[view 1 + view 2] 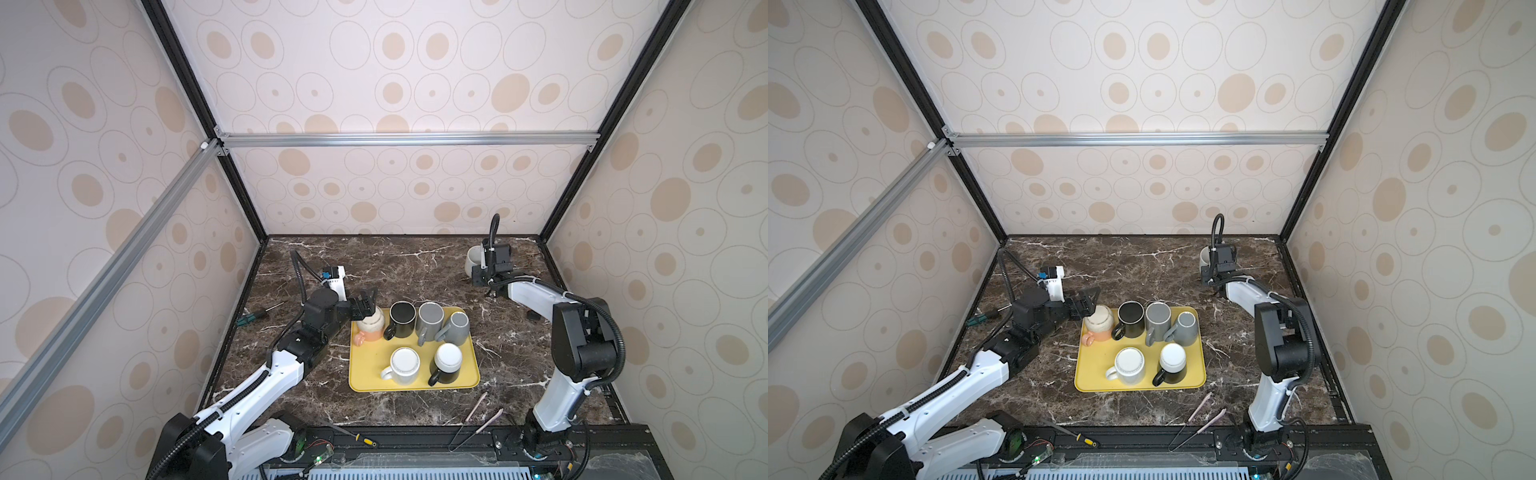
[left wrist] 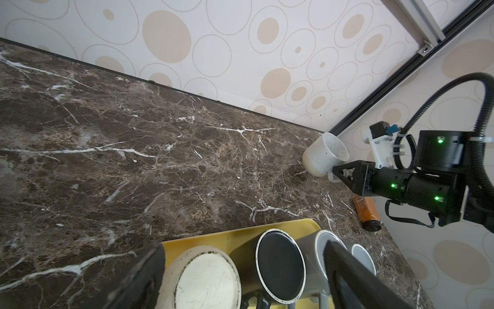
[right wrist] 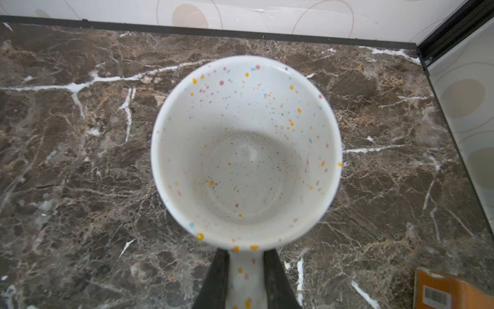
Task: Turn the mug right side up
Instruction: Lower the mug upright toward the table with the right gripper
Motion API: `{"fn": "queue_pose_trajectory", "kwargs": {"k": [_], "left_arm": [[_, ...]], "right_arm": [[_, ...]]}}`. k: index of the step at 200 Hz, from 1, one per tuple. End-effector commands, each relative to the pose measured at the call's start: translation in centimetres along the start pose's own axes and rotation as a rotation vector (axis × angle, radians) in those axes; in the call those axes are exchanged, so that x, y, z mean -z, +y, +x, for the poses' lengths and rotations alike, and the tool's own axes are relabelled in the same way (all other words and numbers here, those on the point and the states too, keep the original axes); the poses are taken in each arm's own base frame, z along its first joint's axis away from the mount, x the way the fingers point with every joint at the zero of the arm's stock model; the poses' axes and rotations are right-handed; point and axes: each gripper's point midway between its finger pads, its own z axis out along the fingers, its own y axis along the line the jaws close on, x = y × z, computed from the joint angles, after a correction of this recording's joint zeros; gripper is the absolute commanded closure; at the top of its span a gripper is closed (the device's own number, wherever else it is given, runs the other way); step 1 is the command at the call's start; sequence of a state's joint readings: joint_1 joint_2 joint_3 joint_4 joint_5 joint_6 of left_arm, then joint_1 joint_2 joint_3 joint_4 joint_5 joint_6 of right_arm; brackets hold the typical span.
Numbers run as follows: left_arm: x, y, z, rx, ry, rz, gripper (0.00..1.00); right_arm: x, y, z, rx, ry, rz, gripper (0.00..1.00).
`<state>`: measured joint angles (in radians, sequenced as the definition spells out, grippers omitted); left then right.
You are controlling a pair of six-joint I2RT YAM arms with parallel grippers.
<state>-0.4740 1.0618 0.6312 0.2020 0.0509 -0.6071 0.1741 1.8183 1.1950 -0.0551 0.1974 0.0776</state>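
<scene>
Pinching its handle [image 3: 247,291] with right gripper [image 3: 246,267], held speckled glazed mug [image 3: 246,149] mouth-up near worktop's [image 1: 395,266] far right corner. Had left gripper [image 1: 369,307] gaping over cream mug [image 1: 371,328], one of six on yellow tray [image 1: 365,374].

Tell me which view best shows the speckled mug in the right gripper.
The right wrist view: the speckled mug fills it, open mouth facing the camera, handle pinched by the right gripper. The left wrist view shows its outside, small and distant. In both top views the wrist hides most of it.
</scene>
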Motion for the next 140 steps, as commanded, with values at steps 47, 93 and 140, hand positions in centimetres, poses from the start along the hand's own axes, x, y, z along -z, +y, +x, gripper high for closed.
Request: {"fn": "queue_pose_trajectory", "kwargs": {"k": [47, 93, 140], "left_arm": [[-0.5, -0.5, 0.3, 0.015, -0.005, 0.029, 0.07], [-0.4, -0.3, 0.8, 0.019, 0.0, 0.025, 0.07], [-0.3, 0.0, 1.2, 0.015, 0.005, 0.014, 0.07]], "right_arm": [[1.1, -1.3, -1.9, -0.045, -0.106, 0.037, 1.0], [1.2, -1.5, -0.3, -0.066, -0.085, 0.037, 1.0], [3.6, -2.0, -0.1, -0.061, -0.099, 0.036, 1.0]]}}
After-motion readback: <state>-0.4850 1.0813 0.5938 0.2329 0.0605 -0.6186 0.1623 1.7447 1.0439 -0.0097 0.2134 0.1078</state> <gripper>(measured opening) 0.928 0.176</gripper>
